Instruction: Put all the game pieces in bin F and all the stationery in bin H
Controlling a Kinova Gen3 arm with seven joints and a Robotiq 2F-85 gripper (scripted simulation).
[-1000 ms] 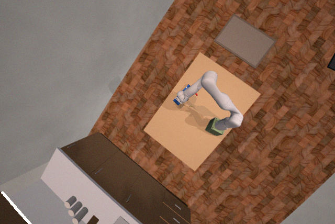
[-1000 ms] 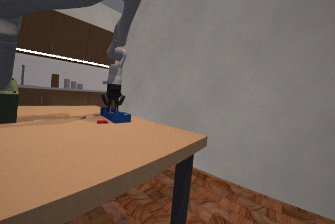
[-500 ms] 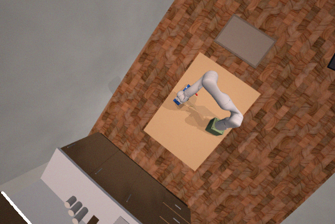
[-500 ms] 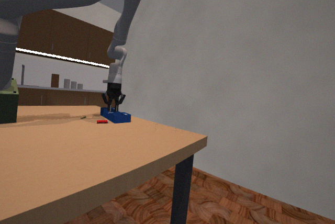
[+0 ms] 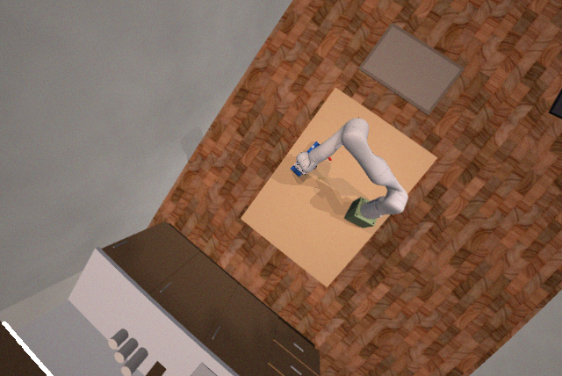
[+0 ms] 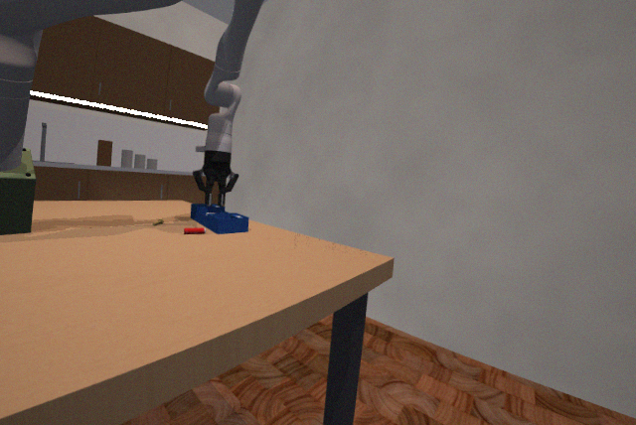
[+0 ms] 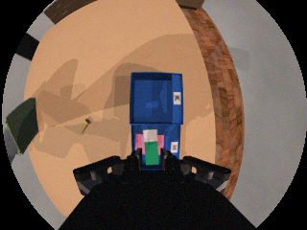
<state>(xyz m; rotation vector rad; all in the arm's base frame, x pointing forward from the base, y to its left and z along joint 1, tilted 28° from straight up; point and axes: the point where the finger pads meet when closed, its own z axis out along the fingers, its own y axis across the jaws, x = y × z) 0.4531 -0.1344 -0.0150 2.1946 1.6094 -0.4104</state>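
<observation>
My gripper is partly open over the near blue bin; a gap shows on each side of the green-and-white block between its fingertips. That block lies over a pink thing in this bin. The far blue bin adjoins it and holds a small blue thing. The bin marks are too small to read surely. A red cylinder and a thin yellowish screw-like thing lie on the table.
Blue bin walls also show at the end of the row nearest the exterior camera. The arm's green base block stands on the table. The table's edge runs close beside the bins, on the wall side.
</observation>
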